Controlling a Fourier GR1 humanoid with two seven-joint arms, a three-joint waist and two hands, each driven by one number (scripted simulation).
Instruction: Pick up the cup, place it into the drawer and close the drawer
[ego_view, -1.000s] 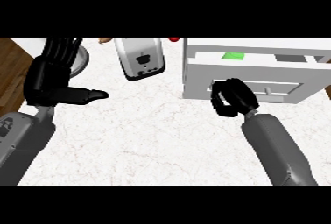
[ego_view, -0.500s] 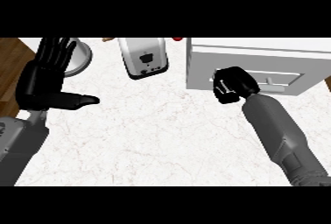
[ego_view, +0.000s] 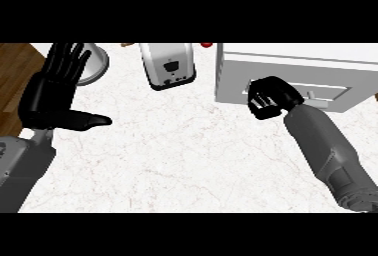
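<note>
No words, numbers, brand names or signs can be read here. The only marks are on the silver and black box-shaped appliance (ego_view: 168, 65) at the top middle of the head view. Its light face carries one small dark shape and a few tiny dots below it, but they are too small to tell whether they are letters or symbols.
</note>
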